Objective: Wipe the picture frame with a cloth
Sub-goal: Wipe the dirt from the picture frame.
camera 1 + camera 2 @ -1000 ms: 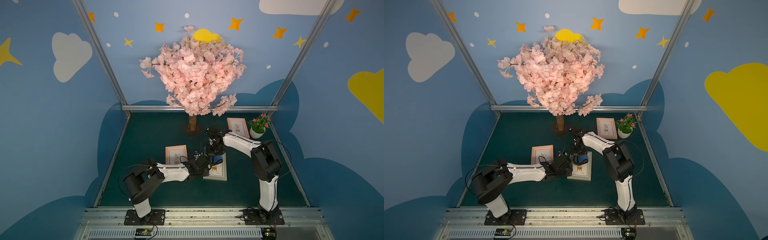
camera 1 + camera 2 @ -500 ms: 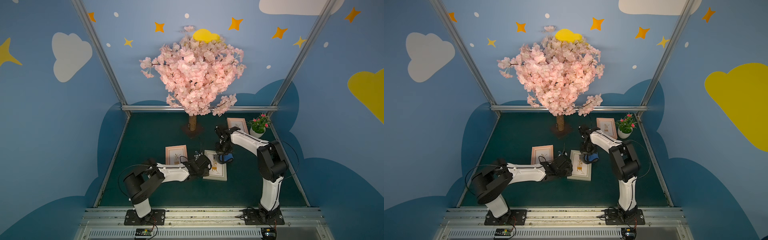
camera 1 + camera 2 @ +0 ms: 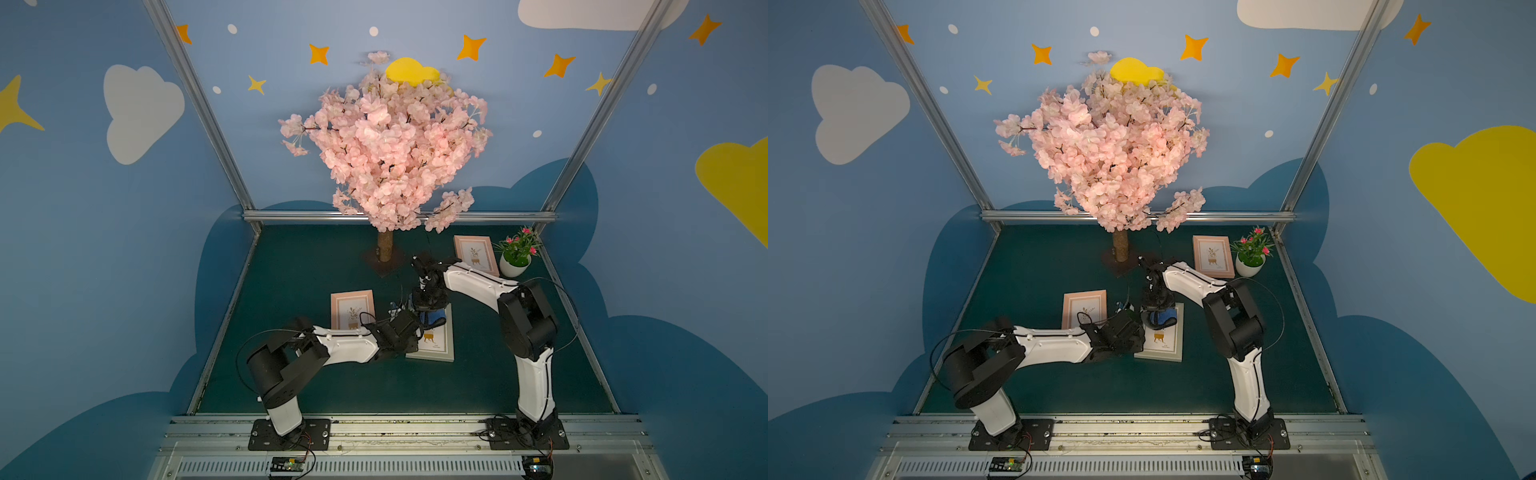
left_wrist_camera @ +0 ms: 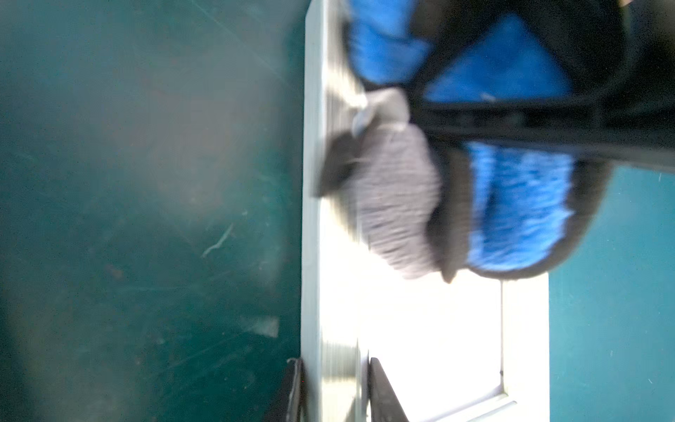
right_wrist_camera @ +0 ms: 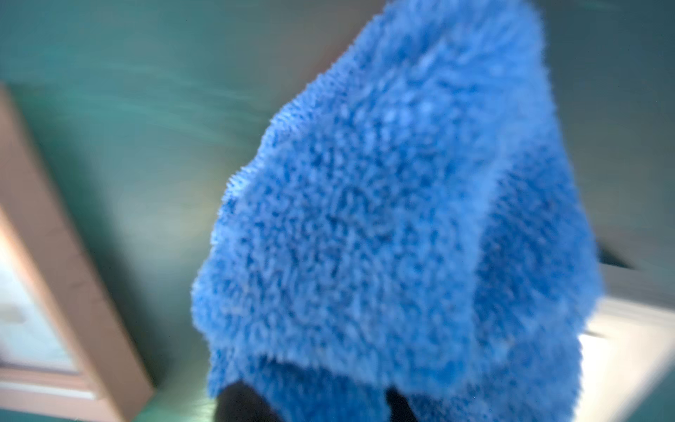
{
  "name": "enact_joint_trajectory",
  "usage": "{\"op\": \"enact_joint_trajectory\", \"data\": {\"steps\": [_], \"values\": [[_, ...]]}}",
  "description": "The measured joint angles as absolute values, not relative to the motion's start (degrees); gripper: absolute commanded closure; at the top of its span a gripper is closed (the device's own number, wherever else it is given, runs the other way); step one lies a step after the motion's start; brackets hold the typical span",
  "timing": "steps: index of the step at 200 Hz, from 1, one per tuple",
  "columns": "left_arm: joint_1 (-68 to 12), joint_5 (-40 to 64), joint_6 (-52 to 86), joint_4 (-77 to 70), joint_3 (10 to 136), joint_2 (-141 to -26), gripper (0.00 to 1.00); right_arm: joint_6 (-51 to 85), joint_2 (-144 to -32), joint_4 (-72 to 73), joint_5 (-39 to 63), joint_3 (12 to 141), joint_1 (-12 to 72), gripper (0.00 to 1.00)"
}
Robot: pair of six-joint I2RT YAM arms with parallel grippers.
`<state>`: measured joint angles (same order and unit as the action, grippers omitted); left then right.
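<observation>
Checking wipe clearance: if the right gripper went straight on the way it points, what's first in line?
The right gripper points down, shut on the cloth. First in line: the white picture frame directly beneath, met through the hanging cloth. Whether they touch now is unclear.

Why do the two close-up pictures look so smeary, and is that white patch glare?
Right wrist view: the blue cloth is close, soft and motion-blurred. Left wrist view: streaked too, and the white frame is overexposed, its print washed out. Both top views are sharp.

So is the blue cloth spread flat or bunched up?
Bunched up: the cloth hangs in a folded clump from the right gripper.
</observation>
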<state>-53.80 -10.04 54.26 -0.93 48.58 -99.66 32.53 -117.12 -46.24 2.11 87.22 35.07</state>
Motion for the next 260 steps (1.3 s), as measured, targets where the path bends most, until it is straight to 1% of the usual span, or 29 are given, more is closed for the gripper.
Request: {"op": "enact_joint_trajectory", "data": {"steps": [24,51,87,112,130,145,159,191,205,219,233,260], "values": [[-53.8,-10.0,54.3,-0.9,48.6,-99.7,0.73,32.2,-114.8,-48.4,-0.7,85.0,31.4,1.0],[-53.8,-10.0,54.3,-0.9,48.6,-99.7,0.73,32.1,-113.5,-48.7,-3.5,85.1,30.0,1.0],[-53.8,-10.0,54.3,-0.9,48.6,-99.7,0.73,31.9,-113.8,-48.5,-1.1,89.0,34.9,1.0],[-53.8,-10.0,54.3,-0.9,48.6,-99.7,0.73,31.7,-117.1,-47.0,1.8,93.3,38.5,1.0],[-53.8,-10.0,54.3,-0.9,48.6,-99.7,0.73,31.5,-119.2,-46.3,2.6,93.2,39.0,1.0],[-53.8,-10.0,54.3,-1.0,48.5,-99.7,0.73,31.4,-119.5,-46.1,2.6,90.7,37.6,1.0],[-53.8,-10.1,54.3,-1.0,48.5,-99.7,0.73,31.1,-117.5,-46.2,2.7,87.8,35.1,1.0],[-53.8,-10.1,54.3,-1.0,48.5,-99.7,0.73,30.9,-110.7,-47.9,-2.4,81.4,28.6,1.0],[-53.8,-10.1,54.3,-1.0,48.5,-99.7,0.73,30.9,-107.8,-48.8,-4.5,80.1,27.1,1.0],[-53.8,-10.1,54.3,-1.0,48.5,-99.7,0.73,31.0,-105.4,-49.0,-4.9,79.7,27.7,1.0],[-53.8,-10.1,54.3,-1.0,48.5,-99.7,0.73,31.0,-103.9,-48.6,-3.6,79.7,30.0,1.0],[-53.8,-10.1,54.3,-1.0,48.5,-99.7,0.73,31.5,-104.9,-46.4,1.2,79.6,35.0,1.0]]}}
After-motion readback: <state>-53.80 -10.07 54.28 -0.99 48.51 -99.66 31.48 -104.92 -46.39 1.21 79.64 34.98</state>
